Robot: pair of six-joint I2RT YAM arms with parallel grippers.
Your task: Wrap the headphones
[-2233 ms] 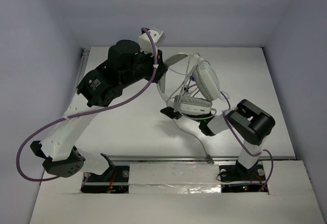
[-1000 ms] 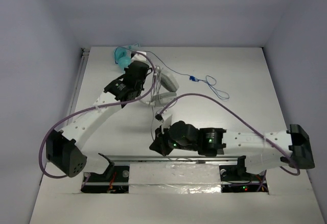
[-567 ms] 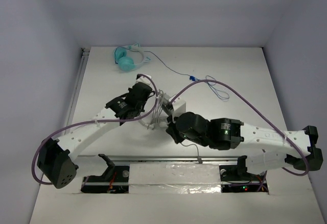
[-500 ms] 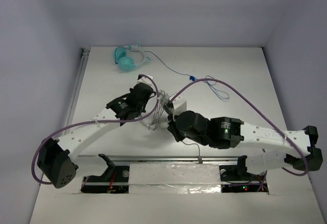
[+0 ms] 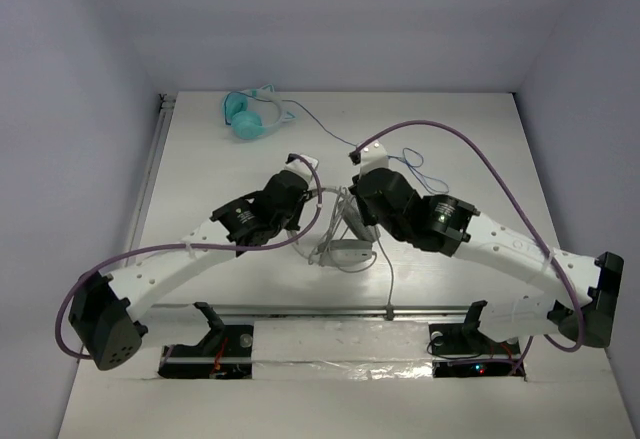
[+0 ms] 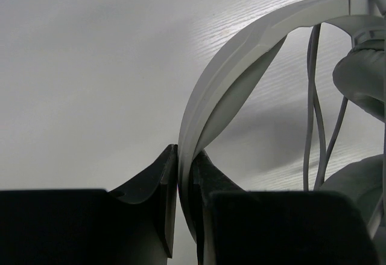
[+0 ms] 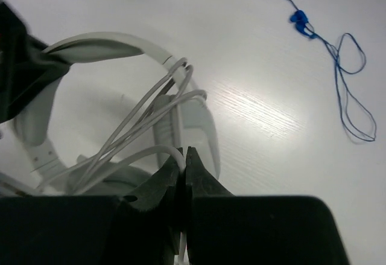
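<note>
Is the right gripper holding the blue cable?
No, the right gripper pinches the grey cable; the blue cable lies apart on the table.

Matching pair: the left arm (image 5: 170, 259) and right arm (image 5: 510, 249) are built of white, slab-sided links joined by bulky black motor housings — the left's long link pocked with small dark holes. A purple cable (image 5: 440, 126) loops along each arm. The left gripper (image 6: 186, 156) and right gripper (image 7: 184, 154) end in matte black, wedge-shaped fingers.
</note>
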